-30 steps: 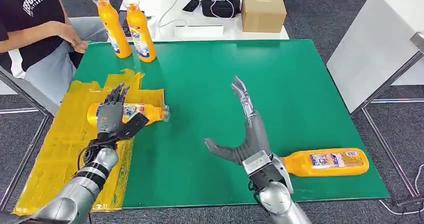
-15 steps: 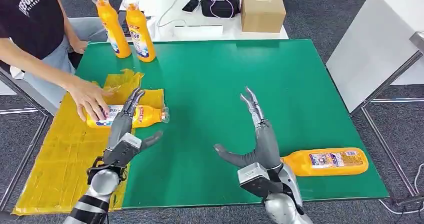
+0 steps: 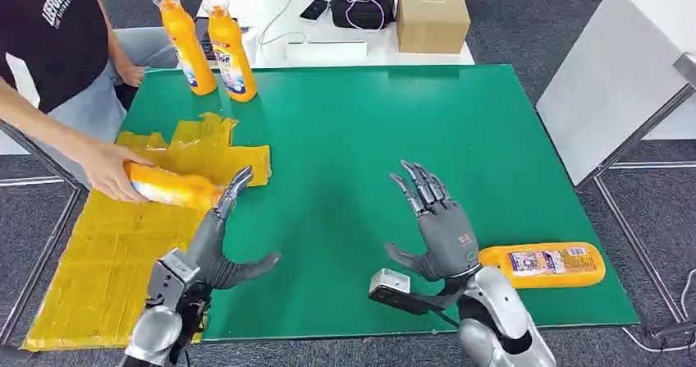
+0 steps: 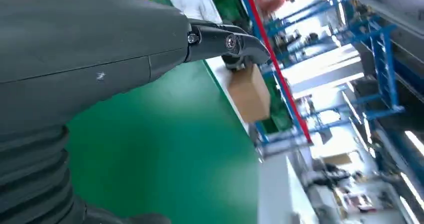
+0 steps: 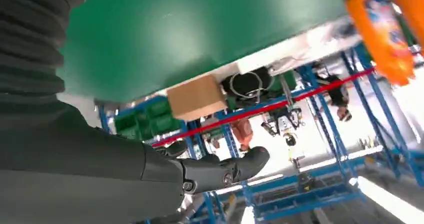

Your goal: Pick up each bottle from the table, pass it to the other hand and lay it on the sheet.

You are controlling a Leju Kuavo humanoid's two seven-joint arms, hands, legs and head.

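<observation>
On the crumpled yellow sheet [image 3: 107, 244] at the table's left, a person's hand [image 3: 111, 170] grips an orange bottle [image 3: 174, 188] and lifts it. My left hand [image 3: 215, 248] hovers just near of that bottle, fingers spread, holding nothing. My right hand [image 3: 439, 227] hangs open over the green mat [image 3: 353, 137], fingers apart. Beside its wrist, to the right, another orange bottle [image 3: 542, 265] lies on its side near the front edge. Two more orange bottles [image 3: 189, 43] [image 3: 231, 48] stand upright at the mat's far left corner; they also appear in the right wrist view [image 5: 382, 33].
A person in a dark shirt [image 3: 41, 30] sits at the left of the table. Behind the mat, a white table carries a cardboard box [image 3: 432, 16], a black bag [image 3: 361, 2] and cables. Another white table [image 3: 624, 71] stands to the right.
The person reached in, took the bottle from the sheet and is lifting it away leftward. My left hand drew back towards me. My right hand lowered and curled slightly beside the lying bottle.
</observation>
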